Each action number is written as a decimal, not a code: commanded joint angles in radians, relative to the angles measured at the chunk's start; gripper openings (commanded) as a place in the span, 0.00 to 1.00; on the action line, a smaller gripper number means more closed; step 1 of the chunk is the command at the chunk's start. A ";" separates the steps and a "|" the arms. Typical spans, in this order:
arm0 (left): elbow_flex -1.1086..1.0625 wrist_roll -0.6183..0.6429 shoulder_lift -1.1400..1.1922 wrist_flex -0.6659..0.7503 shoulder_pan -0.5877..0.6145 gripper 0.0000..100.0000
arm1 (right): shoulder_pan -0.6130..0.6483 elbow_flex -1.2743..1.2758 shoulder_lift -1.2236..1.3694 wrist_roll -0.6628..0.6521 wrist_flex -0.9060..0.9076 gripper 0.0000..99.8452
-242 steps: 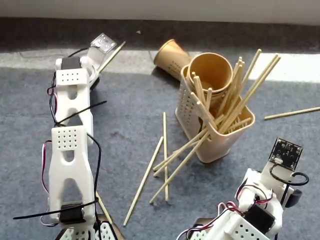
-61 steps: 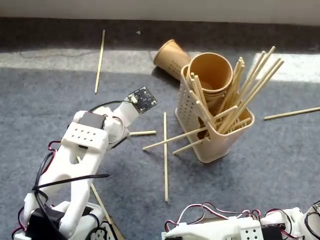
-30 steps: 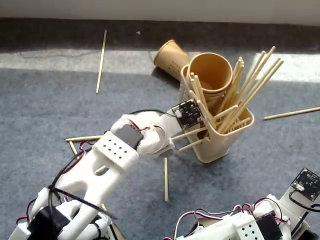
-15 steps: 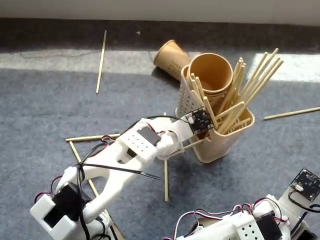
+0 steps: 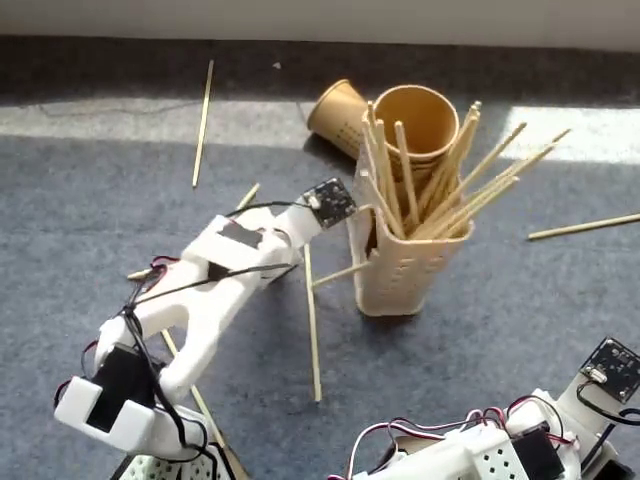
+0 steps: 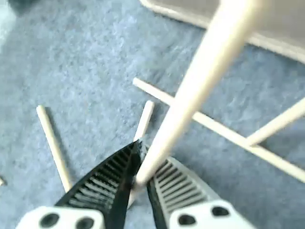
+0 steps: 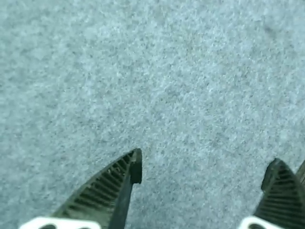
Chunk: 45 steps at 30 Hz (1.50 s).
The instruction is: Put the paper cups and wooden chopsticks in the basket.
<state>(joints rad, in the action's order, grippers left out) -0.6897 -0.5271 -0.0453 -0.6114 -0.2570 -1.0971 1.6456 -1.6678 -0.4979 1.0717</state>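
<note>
Grey carpet (image 5: 560,300), sunlit strip (image 5: 100,118)

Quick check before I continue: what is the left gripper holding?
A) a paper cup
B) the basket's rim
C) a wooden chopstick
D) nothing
C: in the left wrist view, the left gripper is shut on a wooden chopstick that runs out between its jaws.

So the right gripper (image 7: 206,167) is sitting over the grey carpet (image 7: 157,71), jaws spread wide with a big stretch of carpet showing between them. One black ribbed finger (image 7: 125,183) is in full sight, tapering to a blunt tip, and the other finger (image 7: 279,191) pokes in across from it at the frame edge. White plastic mounts (image 7: 43,223) sit at the finger bases. Can't tell if the tips actually touch the carpet
</note>
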 commanded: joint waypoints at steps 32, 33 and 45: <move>0.010 -0.456 -0.295 -0.356 0.484 0.04 | 0.016 -0.010 -0.008 0.011 0.007 0.38; 0.010 -0.423 -0.295 -0.333 0.495 0.08 | 0.015 -0.010 -0.008 0.011 0.007 0.38; 0.030 -0.387 -0.298 -0.255 0.604 0.20 | 0.016 -0.004 -0.008 0.006 0.007 0.38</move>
<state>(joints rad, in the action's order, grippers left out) -0.7373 -0.9275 -0.3107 -0.9352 0.2770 -1.0971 1.6456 -1.6678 -0.4979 1.0717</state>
